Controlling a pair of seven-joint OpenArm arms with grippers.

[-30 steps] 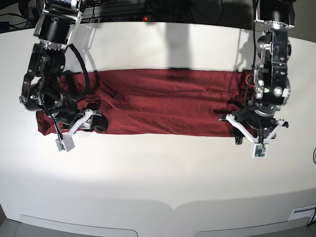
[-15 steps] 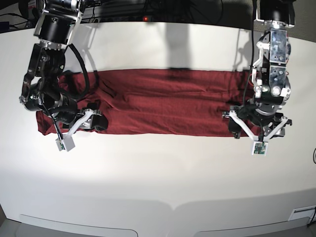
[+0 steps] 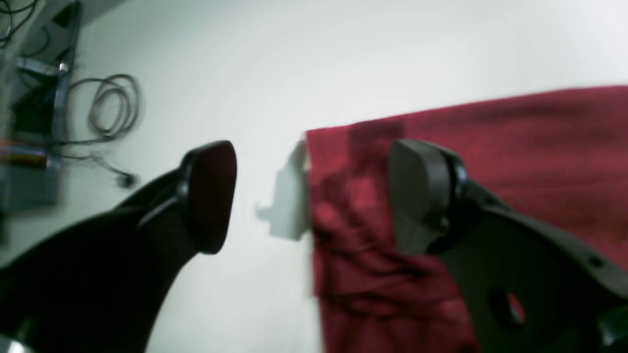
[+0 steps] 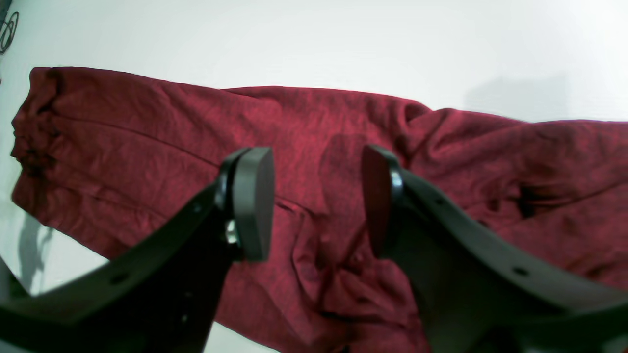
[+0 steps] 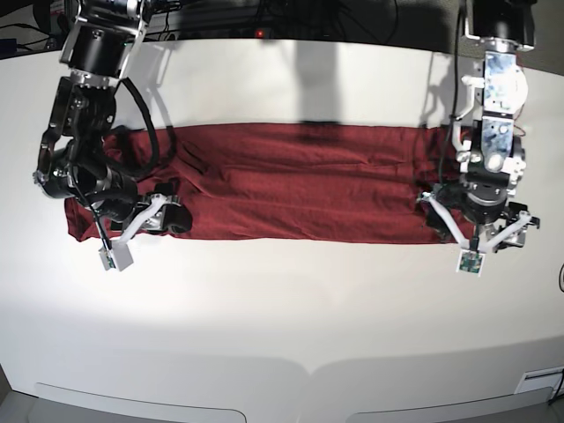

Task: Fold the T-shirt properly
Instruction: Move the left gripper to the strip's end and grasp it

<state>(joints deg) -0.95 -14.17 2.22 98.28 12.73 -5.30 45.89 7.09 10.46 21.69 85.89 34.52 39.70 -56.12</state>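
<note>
The shirt point(image 5: 291, 183) lies on the white table point(image 5: 282, 300) as a long dark red band, folded lengthwise and wrinkled, going from one arm to the other.

The left claw point(image 3: 314, 196) hangs over the end of the shirt point(image 3: 441, 196) with its jaws part open. One finger point(image 3: 422, 196) is over the red cloth, the other finger point(image 3: 211, 196) is over the bare table point(image 3: 343, 59) beside the edge. It holds nothing; whether a finger touches the cloth I cannot tell.

The right claw point(image 4: 319, 201) is half open above the shirt point(image 4: 147, 147) near the other end. Between its two fingers only the cloth below is seen, not pinched. In the base view this claw point(image 5: 167, 216) is at the front edge of the shirt.
</note>
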